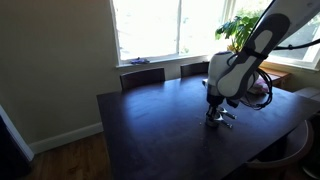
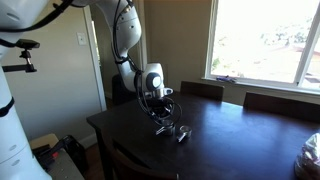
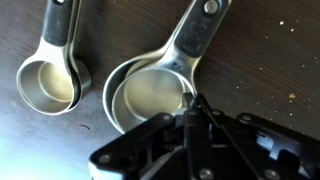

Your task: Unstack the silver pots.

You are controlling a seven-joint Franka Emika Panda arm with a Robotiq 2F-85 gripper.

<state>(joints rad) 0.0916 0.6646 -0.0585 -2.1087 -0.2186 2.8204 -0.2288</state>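
In the wrist view two small silver pots lie nested together on the dark table at the left, their handles pointing up. Beside them, in the middle, sits a larger silver pot with a smaller silver pot nested inside it, their handles overlapping toward the upper right. My gripper [image 3: 193, 108] is low over this stack. Its fingers are closed together at the right rim of the nested pots, apparently pinching it. In both exterior views the gripper [image 1: 215, 106] [image 2: 160, 110] is just above the pots [image 1: 222, 118] [image 2: 172, 128].
The dark wooden table [image 1: 150, 130] [image 2: 230, 140] has chairs [image 1: 142, 76] along its window side. A plant [image 1: 240, 28] stands by the window. A pale bag-like object [image 2: 310, 155] lies at a table corner.
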